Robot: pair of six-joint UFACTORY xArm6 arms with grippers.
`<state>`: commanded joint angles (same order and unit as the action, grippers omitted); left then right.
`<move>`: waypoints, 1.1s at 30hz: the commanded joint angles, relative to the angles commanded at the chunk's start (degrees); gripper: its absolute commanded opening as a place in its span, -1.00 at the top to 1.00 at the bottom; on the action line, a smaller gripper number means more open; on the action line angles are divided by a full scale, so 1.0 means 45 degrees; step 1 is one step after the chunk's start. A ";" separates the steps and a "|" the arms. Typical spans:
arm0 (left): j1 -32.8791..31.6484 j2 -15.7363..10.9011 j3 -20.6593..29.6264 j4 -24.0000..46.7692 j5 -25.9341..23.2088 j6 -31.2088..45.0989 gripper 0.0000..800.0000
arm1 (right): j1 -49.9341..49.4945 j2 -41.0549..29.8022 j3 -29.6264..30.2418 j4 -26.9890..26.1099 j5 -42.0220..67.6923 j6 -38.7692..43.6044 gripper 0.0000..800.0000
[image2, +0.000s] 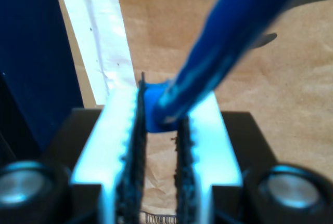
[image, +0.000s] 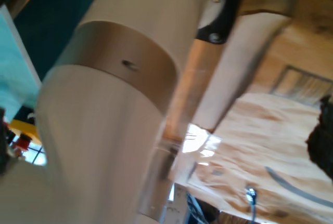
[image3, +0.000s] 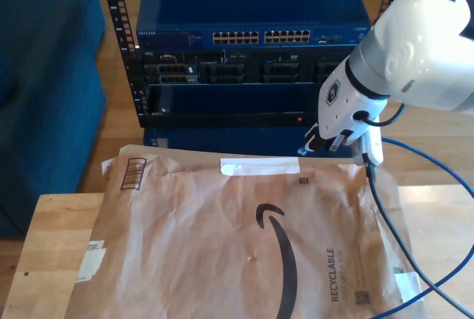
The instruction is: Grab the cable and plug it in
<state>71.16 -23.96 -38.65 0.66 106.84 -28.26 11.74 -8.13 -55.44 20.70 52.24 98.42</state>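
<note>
The bright blue cable (image2: 223,42) runs away from my second gripper (image2: 160,107), whose toothed fingers (image2: 122,130) are shut on its blue plug end (image2: 153,114). In the exterior view this gripper (image3: 312,146) hangs on the white arm (image3: 415,45) at the exterior view's right, above the far edge of a brown paper envelope (image3: 222,245) and just in front of the rack's lower part. From there the cable (image3: 433,162) trails off to the exterior view's right and loops back near the table's front. The first wrist view shows a white arm link (image: 114,94) over the envelope (image: 260,130).
A blue network switch (image3: 252,8) with a row of ports (image3: 259,37) sits on top of a rack with dark units (image3: 222,71) below. A thicker dark grey cable (image3: 385,215) hangs from the arm. The wooden table (image3: 44,245) holds the envelope; a blue sofa (image3: 44,75) stands at the exterior view's left.
</note>
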 joint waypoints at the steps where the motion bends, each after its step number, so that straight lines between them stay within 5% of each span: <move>1: 0.0234 -0.0020 0.0215 0.0059 -0.0039 0.0195 -0.99 | 0.0020 0.0039 -0.0020 0.0000 -0.0020 0.0000 0.99; 10: 0.2637 -0.0313 0.2852 0.0860 -0.2774 0.2208 -0.99 | 0.0020 0.0234 -0.0020 0.0000 -0.0274 -0.0020 0.99; 19: 0.3243 -0.0684 0.4513 0.1700 -0.4396 0.2755 -0.99 | 0.0059 0.0352 0.0000 0.0000 -0.0293 0.0000 0.99; 27: 0.3634 -0.1055 0.4786 0.1661 -0.5138 0.3731 -0.99 | 0.0059 0.0703 -0.0254 -0.0020 -0.0293 0.0000 0.99; 33: 0.4532 -0.1094 0.5763 0.1680 -0.7189 0.4181 -0.99 | 0.0059 0.0821 -0.0293 -0.0020 -0.0293 0.0000 0.99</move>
<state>91.56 -28.88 -12.71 8.22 74.48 -9.45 12.00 -4.44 -56.76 20.62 50.92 98.42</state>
